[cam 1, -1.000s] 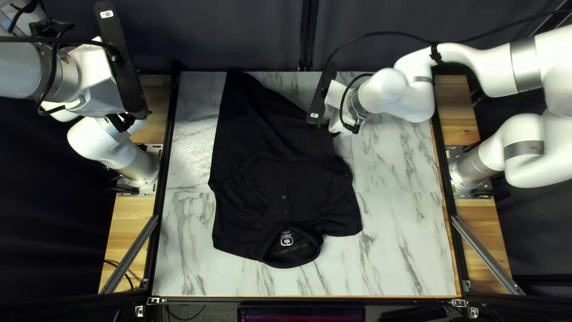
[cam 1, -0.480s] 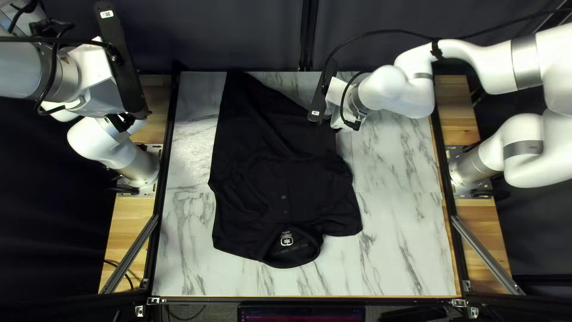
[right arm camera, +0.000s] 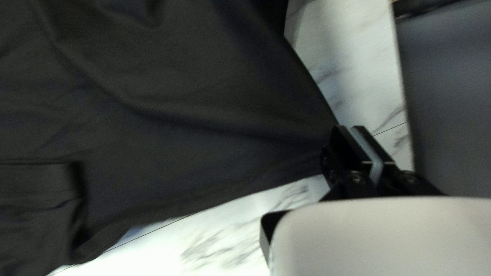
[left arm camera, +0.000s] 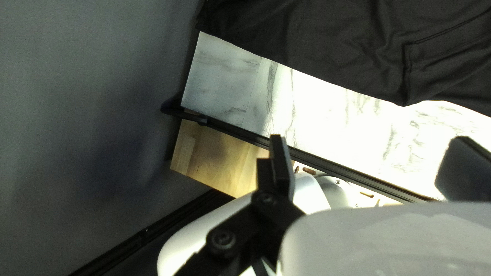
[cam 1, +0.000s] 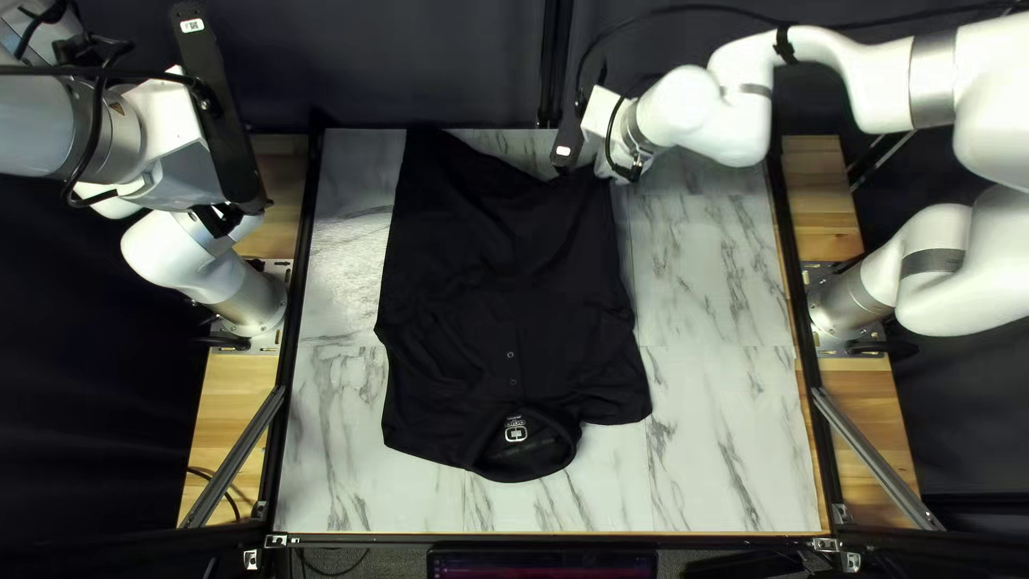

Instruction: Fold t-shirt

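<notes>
T-shirt: matt cloth, kinda wrinkly. Tabletop: smooth marble look, bit shiny. Side boards: smooth wood. Arm shells: glossy, plastic-looking, with satiny metal bands. Curtain: dull cloth.

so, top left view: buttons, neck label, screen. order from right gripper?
From right gripper:
1. Buttons, mid-shirt.
2. Neck label, inside collar.
3. Screen, at the view's bottom, beyond the table.
</notes>
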Robot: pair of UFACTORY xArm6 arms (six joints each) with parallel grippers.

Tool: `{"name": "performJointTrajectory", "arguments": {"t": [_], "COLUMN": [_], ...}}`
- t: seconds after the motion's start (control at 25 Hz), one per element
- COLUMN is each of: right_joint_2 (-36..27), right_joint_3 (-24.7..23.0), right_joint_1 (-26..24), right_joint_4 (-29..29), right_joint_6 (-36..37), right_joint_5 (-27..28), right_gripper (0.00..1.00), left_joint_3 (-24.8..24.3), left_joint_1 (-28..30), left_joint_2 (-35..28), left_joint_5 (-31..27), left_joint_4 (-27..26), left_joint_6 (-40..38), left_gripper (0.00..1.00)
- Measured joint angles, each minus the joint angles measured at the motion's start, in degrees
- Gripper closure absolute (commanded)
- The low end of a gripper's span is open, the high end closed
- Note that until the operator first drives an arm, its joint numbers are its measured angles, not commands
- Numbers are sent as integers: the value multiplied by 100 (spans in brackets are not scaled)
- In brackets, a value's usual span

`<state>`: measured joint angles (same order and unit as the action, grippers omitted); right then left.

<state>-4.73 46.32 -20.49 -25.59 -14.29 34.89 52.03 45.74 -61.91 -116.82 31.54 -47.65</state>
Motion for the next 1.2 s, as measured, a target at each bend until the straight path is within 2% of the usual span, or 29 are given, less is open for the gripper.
{"name": "performJointTrajectory", "arguments": {"t": [0.12,0.44,0.88,0.92,0.96,1.0,1.2], "right_joint_2": [22,21,202,234,273,315,268], "right_joint_3": [-3,-26,-131,-126,-111,-80,27], "right_joint_1": [-82,-101,-593,-608,-617,-613,-497], "right_joint_4": [-164,-173,494,537,581,627,762], "right_joint_6": [-66,-43,869,911,953,989,1066], "right_joint_5": [-95,-113,56,54,43,35,117], "right_gripper": [100,100,100,94,10,0,0], "left_joint_3": [0,0,0,0,0,0,0], "left_joint_1": [0,0,0,0,0,0,0], "left_joint_2": [0,0,0,0,0,0,0], "left_joint_5": [0,0,0,0,0,0,0], "left_joint_4": [0,0,0,0,0,0,0], "left_joint_6": [0,0,0,0,0,0,0], "left_gripper": [0,0,0,0,0,0,0]}}
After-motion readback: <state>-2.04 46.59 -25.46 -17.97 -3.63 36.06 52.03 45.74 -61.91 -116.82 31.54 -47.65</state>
